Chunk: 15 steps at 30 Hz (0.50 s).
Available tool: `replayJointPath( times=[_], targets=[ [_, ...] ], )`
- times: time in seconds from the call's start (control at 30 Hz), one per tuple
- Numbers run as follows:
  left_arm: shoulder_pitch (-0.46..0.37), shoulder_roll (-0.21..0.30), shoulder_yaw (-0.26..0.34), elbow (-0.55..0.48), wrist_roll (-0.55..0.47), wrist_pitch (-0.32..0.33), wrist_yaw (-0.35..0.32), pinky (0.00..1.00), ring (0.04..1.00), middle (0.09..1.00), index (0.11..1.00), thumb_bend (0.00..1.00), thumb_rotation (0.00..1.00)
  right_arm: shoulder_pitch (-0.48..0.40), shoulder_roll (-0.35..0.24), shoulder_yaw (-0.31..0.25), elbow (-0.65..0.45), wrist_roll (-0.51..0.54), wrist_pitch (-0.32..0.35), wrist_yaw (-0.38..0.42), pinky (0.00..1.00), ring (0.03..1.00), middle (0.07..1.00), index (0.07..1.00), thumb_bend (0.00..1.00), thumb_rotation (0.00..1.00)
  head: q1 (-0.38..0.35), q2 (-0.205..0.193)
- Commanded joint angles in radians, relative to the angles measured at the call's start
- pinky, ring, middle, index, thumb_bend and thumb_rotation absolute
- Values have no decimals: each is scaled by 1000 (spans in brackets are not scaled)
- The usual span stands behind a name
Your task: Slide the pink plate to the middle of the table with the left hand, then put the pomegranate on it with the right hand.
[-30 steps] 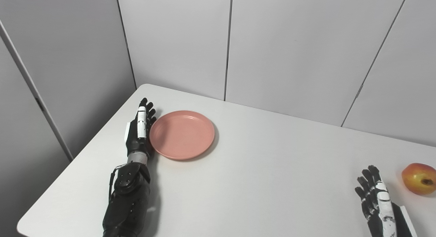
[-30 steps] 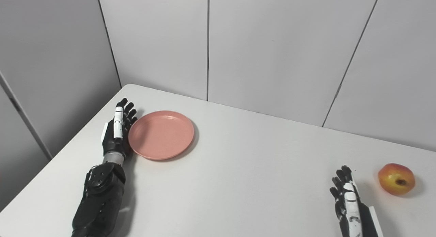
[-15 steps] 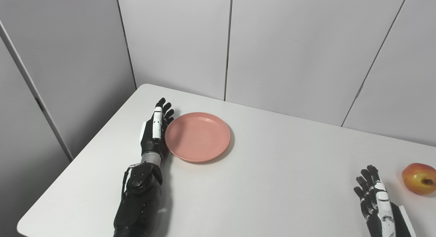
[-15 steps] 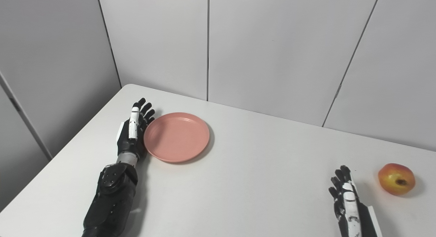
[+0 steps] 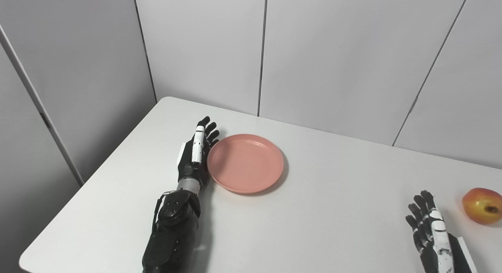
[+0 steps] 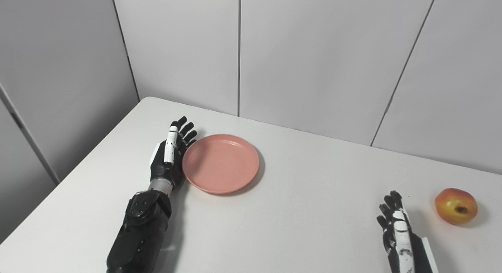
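A pink plate (image 5: 245, 163) lies flat on the white table (image 5: 313, 210), left of its middle. My left hand (image 5: 196, 153) stands edge-on with straight fingers, its palm pressed against the plate's left rim, holding nothing. A red-yellow pomegranate (image 5: 482, 205) rests near the table's right edge. My right hand (image 5: 429, 230) is open at the bottom right, a short way left of the fruit and apart from it.
Grey wall panels (image 5: 333, 57) run behind the table's far edge. The table's left edge and rounded front-left corner (image 5: 27, 259) lie near my left forearm (image 5: 172, 230).
My left hand has moved right along the table, pushing the pink plate with it toward the middle. The right hand and the pomegranate have stayed put.
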Motion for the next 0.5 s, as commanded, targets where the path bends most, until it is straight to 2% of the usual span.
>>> replayJointPath(
  times=[0.0, 0.3, 0.47],
  targets=[
    [-4, -11, -9, -14, -13, 43, -14, 942, 931, 934, 919, 387, 1000, -22, 2, -2, -12, 4, -38, 4, 1000, 1000, 1000, 1000, 216, 1000, -9, 5],
    [-4, -34, -69, -17, 27, 49, -33, 923, 925, 936, 915, 360, 1000, -20, 9, 3, -14, -3, -42, 1, 1000, 1000, 1000, 1000, 232, 1000, -32, 17],
    [-10, -52, -95, -7, 38, 40, -53, 917, 916, 925, 901, 411, 1000, -20, 16, 6, -16, -11, -39, -4, 1000, 1000, 1000, 1000, 238, 1000, -57, 29]
  ],
)
